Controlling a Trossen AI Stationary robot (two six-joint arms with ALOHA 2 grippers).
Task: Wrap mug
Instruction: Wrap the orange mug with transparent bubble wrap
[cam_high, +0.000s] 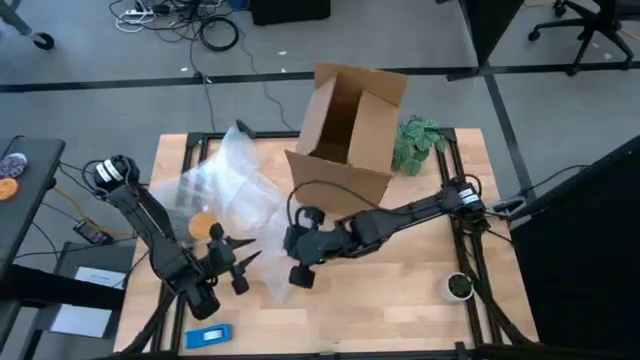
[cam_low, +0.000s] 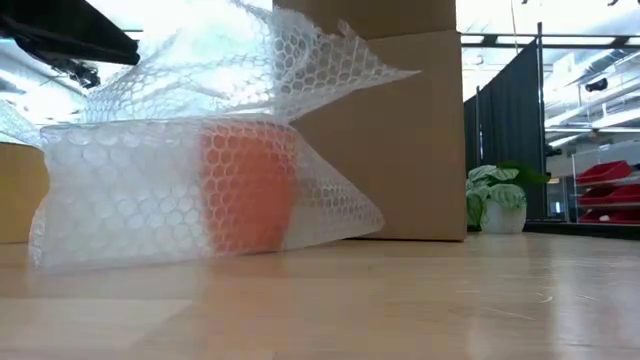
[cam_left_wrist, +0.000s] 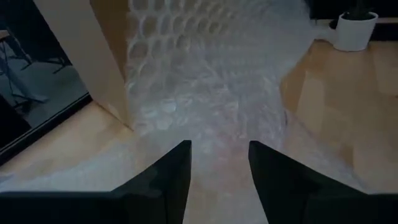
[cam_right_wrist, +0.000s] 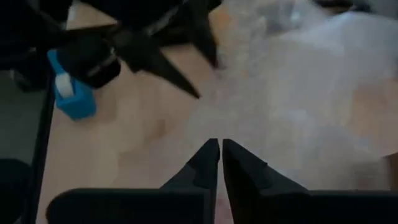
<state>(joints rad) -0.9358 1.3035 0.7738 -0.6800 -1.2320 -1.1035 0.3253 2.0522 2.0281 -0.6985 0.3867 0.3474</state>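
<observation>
At the near edge of the wooden surface (cam_high: 400, 300), a blue tape dispenser (cam_high: 210, 335) lies just in front of the left gripper (cam_high: 240, 262), whose fingers stand spread wide and empty, pointing across the boards toward the sheet of bubble wrap (cam_high: 235, 190). The mug (cam_high: 205, 226), small and orange, sits under that clear sheet just beyond the left gripper and slightly to its outer side; in the low view it shows upright through the bubbles (cam_low: 248, 190), covered but with the wrap loose and billowing above it. The right gripper (cam_high: 298, 272), its fingers pressed together, rests at the sheet's near right margin; whether it pinches the film cannot be told. The left arm is clearly the nearer to the mug, the right arm lying across the sheet from it, so any folding of the wrap over the mug would likely run from right to left. Farther back stands an open cardboard box (cam_high: 350, 125), with a leafy plant (cam_high: 418, 142) beside it. A small white pot (cam_high: 459, 286) sits apart near the right edge.
</observation>
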